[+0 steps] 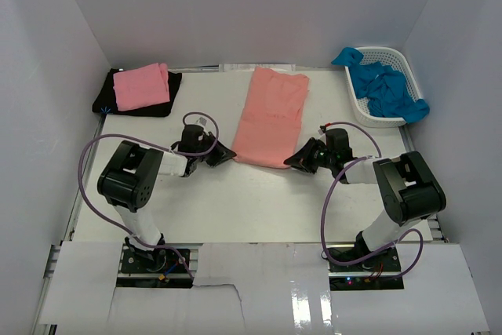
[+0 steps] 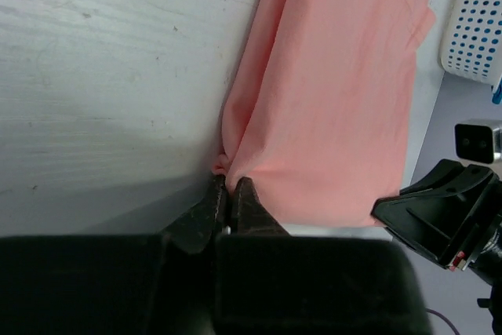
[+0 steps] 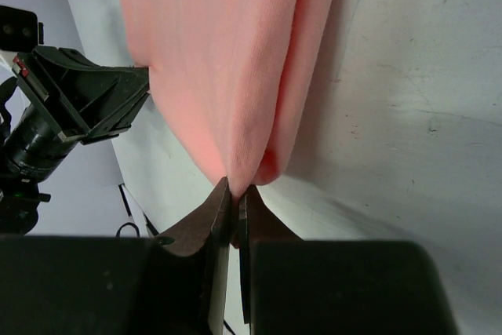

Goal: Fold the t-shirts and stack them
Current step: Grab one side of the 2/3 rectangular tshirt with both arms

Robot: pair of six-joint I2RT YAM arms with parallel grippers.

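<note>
1. A large salmon-coral cloth t-shirt (image 1: 271, 115), already folded into a long strip, lies flat at the middle of the white table (image 1: 235, 202).
2. The left gripper (image 1: 225, 153) has its fingers (image 2: 205, 211) clamped on the shirt's near left corner, while the right gripper (image 1: 296, 161) pinches the near right corner.
3. The likely best move is to lift both corners evenly, keep the hem taut, carry it toward the shirt's far end and land the edges square.
</note>
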